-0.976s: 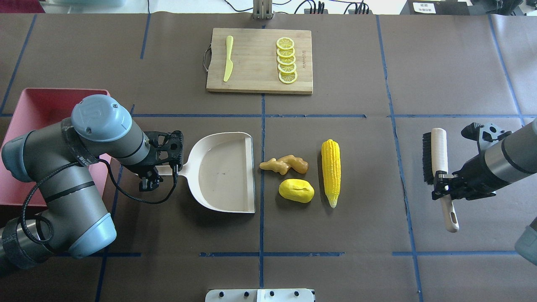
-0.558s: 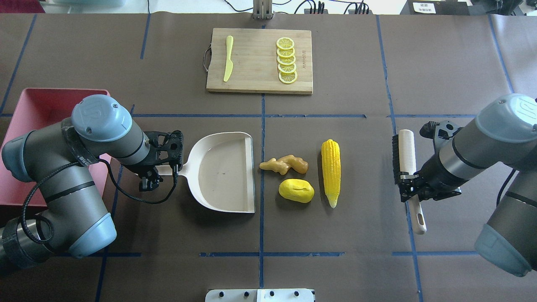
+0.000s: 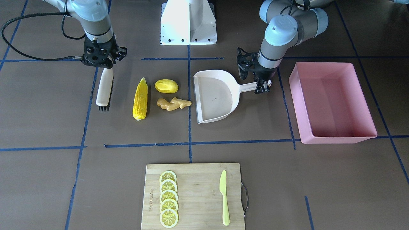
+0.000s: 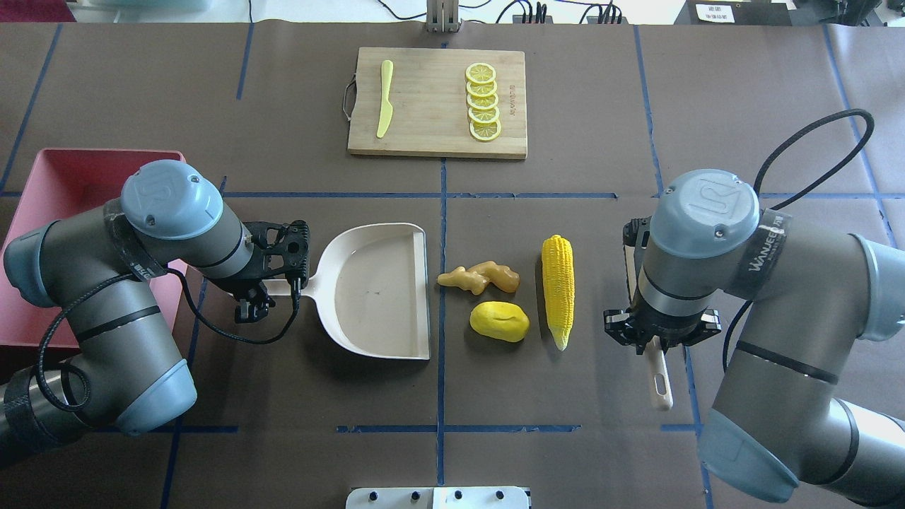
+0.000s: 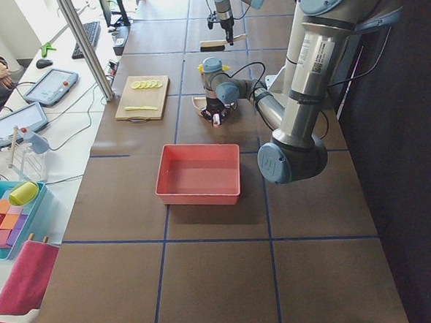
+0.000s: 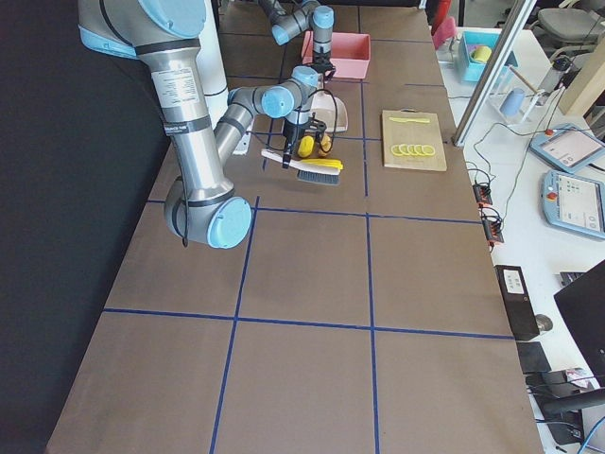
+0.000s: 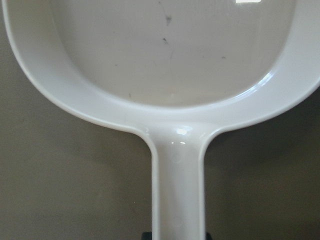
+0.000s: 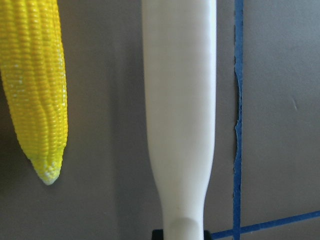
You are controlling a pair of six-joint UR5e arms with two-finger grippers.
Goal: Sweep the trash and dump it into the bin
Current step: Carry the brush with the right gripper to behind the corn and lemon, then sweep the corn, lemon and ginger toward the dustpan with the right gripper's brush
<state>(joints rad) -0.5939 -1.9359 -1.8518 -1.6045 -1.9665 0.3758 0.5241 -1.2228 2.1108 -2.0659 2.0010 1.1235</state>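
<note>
Your right arm's fingers (image 3: pixel 103 66) are clamped on the handle of the brush (image 3: pixel 104 91). The corn cob (image 4: pixel 558 290) lies just beside that brush without touching it. The yellow lump (image 4: pixel 499 321) and the ginger root (image 4: pixel 481 277) sit between the cob and the mouth of the dustpan (image 4: pixel 375 290). Your left arm's fingers (image 3: pixel 263 85) are closed on the dustpan's handle, well apart from all three. The pink bin (image 3: pixel 329 102) sits on the bench (image 4: pixel 565 396), outboard of your left arm. The right arm's strap (image 4: pixel 767 247) reads "WANJEE". Farther out, the stamp on the cutting board (image 4: pixel 424 106) is too small to read.
</note>
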